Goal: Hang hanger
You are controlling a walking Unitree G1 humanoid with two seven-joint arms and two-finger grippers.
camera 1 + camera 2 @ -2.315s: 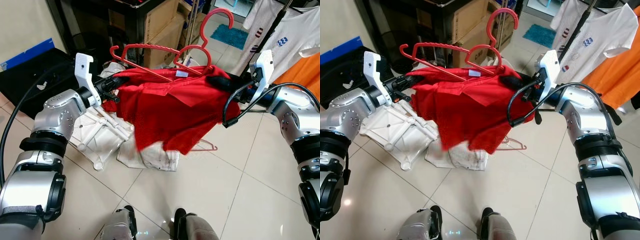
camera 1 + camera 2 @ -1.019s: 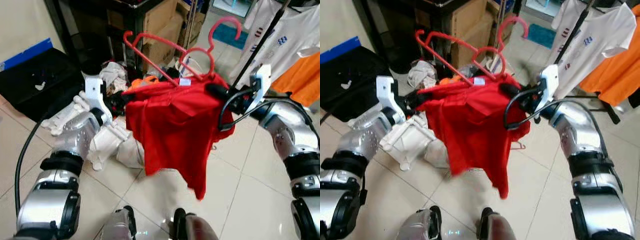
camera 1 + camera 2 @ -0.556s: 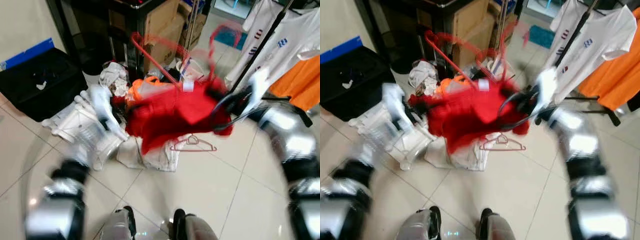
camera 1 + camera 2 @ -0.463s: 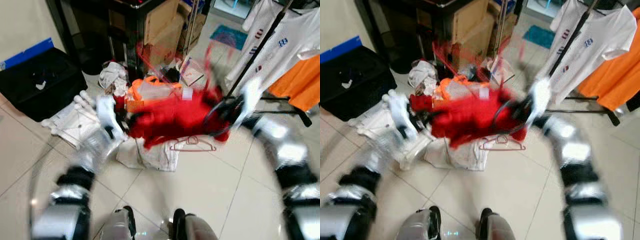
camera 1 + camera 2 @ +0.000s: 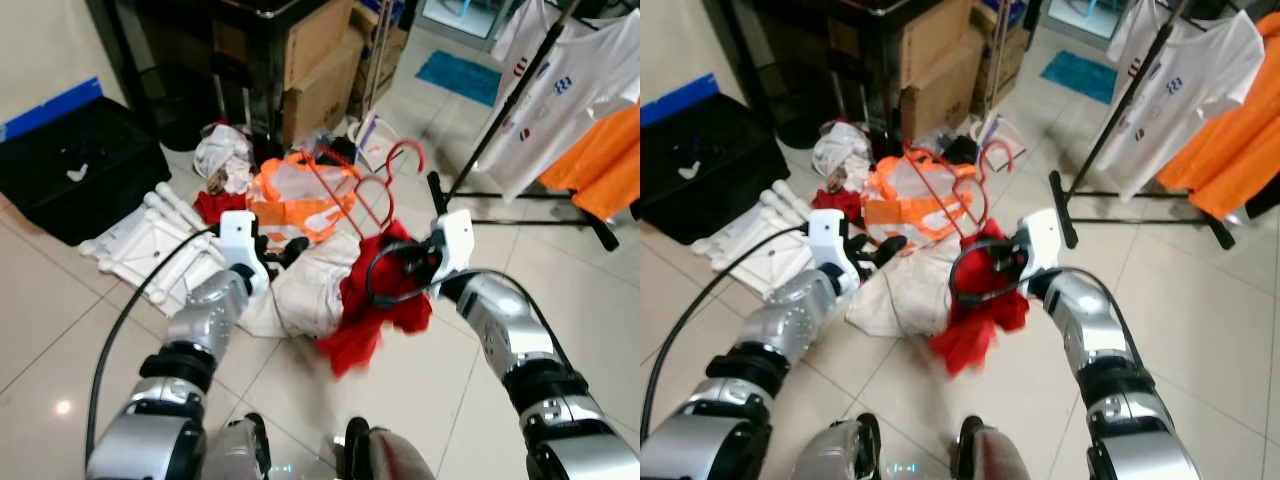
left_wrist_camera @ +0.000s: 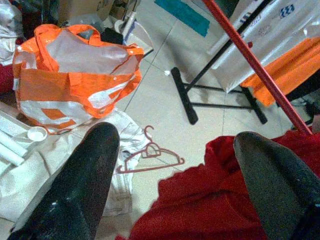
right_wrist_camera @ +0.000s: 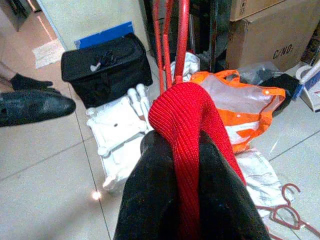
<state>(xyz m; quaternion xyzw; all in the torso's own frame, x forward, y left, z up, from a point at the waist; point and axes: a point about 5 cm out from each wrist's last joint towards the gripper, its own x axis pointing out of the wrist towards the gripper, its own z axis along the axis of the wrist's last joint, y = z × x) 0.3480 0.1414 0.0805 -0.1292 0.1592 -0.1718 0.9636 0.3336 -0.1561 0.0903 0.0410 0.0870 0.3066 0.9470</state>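
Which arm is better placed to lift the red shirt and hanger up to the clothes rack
Right, probably. The right gripper is shut on the red shirt, red hanger rising from it, and the clothes rack stands on its side. The left gripper is open, holding nothing.

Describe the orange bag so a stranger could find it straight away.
On the tiled floor before the cardboard boxes lies a clutter pile. The orange bag sits mid-pile, behind the white cloth; only it has see-through panels.

Floor clutter ahead: orange bag (image 5: 300,200), white cloth (image 5: 305,285), rack base (image 5: 520,200).
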